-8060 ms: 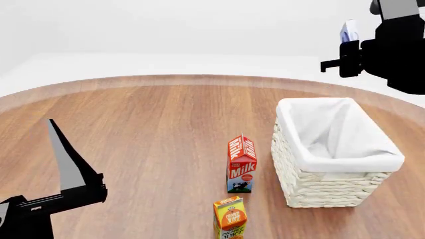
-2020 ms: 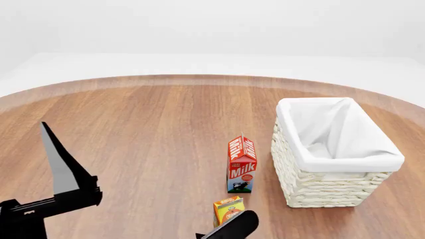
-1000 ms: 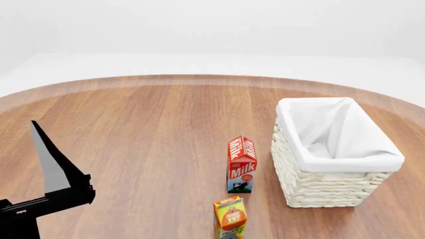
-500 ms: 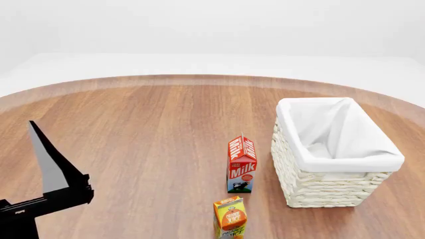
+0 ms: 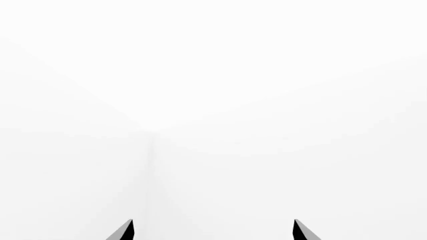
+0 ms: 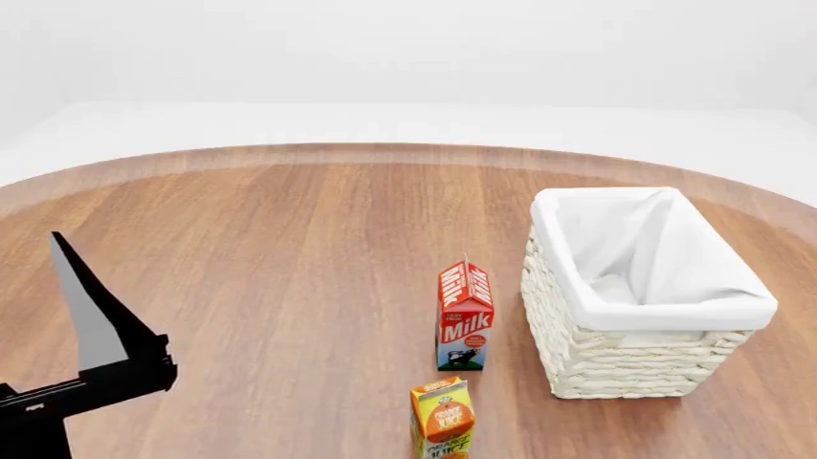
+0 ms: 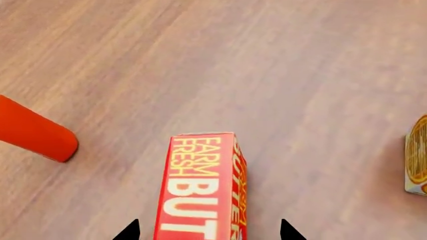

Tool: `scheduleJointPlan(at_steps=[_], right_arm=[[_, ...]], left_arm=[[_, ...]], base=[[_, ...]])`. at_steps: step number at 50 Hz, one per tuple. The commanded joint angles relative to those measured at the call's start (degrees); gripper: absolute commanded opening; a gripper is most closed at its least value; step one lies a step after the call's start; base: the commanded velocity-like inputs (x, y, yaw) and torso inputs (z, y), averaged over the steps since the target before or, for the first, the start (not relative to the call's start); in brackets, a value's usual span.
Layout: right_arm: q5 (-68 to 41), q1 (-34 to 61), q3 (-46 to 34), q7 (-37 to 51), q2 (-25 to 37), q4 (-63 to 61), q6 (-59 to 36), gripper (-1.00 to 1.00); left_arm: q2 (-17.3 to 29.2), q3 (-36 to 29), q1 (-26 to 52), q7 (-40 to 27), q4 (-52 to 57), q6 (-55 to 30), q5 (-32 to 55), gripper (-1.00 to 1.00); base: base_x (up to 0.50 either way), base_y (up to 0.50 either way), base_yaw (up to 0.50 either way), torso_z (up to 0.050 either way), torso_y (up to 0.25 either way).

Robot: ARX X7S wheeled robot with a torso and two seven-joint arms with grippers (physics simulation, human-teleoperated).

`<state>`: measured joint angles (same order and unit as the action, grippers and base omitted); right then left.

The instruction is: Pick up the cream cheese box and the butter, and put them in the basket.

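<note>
The butter [image 7: 200, 187], a red-orange box with yellow and white lettering, lies flat on the wooden table. My right gripper [image 7: 208, 232] is open, one dark fingertip on each side of the box and neither touching it. The right gripper does not show in the head view. The cream-white wicker basket [image 6: 600, 359] with its white liner stands at the right. My left gripper [image 6: 71, 273] is raised at the lower left; its wrist view shows the left gripper [image 5: 213, 232] open with only blank white in front of it. The cream cheese box is out of view.
A red milk carton [image 6: 465, 314] stands just left of the basket, with an orange juice carton [image 6: 442, 418] in front of it. A gold-rimmed can partly shows beside the butter, and a red rounded object [image 7: 33, 135] lies on the butter's other side.
The right arm, once high over the basket with a small blue-white thing, has left the head view. The left gripper drifted slightly left and down.
</note>
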<state>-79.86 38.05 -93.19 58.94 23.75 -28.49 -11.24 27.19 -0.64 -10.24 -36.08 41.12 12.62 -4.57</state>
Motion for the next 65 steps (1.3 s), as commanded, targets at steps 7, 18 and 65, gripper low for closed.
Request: scheduleJointPlan(at_steps=[7,18,65], right_arm=[[-1.5,-1.1,-0.4,-2.4,-0.6,2.8,-0.3,1.0],[-2.3,-1.2,-0.8,-3.6,-1.3,3.9,-0.9,1.0],[-5.0,-3.1,-1.4,-9.7,-3.3,11.1,-1.8,1.0]], left_arm=[[0.1,0.0,-0.2,-0.1,0.0,0.1,0.1,1.0],[0.2,0.1,-0.1,-0.2,-0.3,0.3,0.4,1.0],[0.5,0.1,0.0,-0.7,-0.9,0.8,0.5,1.0]], base=[[0.0,0.0,0.0,0.0,0.0],[0.0,0.0,0.0,0.0,0.0],[0.0,0.0,0.0,0.0,0.0]])
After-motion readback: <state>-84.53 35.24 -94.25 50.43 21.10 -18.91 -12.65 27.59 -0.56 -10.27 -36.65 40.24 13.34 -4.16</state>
